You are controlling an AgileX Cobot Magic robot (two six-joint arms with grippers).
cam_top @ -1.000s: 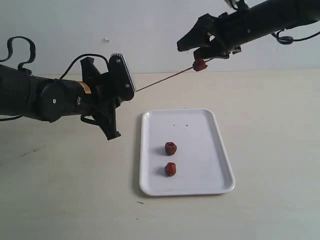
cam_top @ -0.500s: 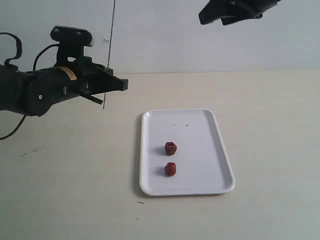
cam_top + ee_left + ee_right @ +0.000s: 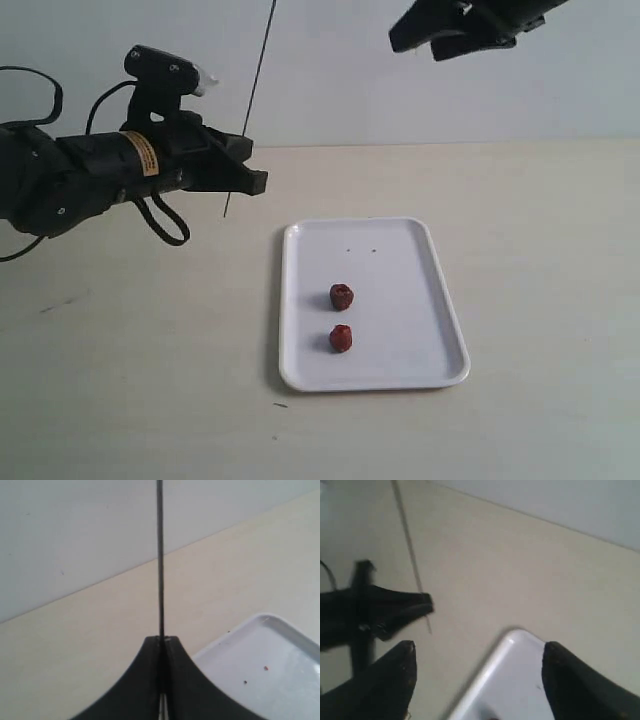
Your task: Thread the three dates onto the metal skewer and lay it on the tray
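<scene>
Exterior view: over the pale table (image 3: 150,400), on its far left, the left pincer (image 3: 250,178) clamps the thin silvery metal skewer (image 3: 250,100) nearly upright, its top leaving the picture, probably so that a threaded fruit slides down. Two wrinkled red-brown dates (image 3: 342,296) lie near each other on the flat white rectangular tray (image 3: 420,260); a third I cannot find. The right pincer (image 3: 440,40) hangs high, far right.

Left wrist view: the jaws are closed tight on the rod.

Right wrist view: the pincer gapes wide and empty above the tray's corner, seemingly ready to fetch another date.
</scene>
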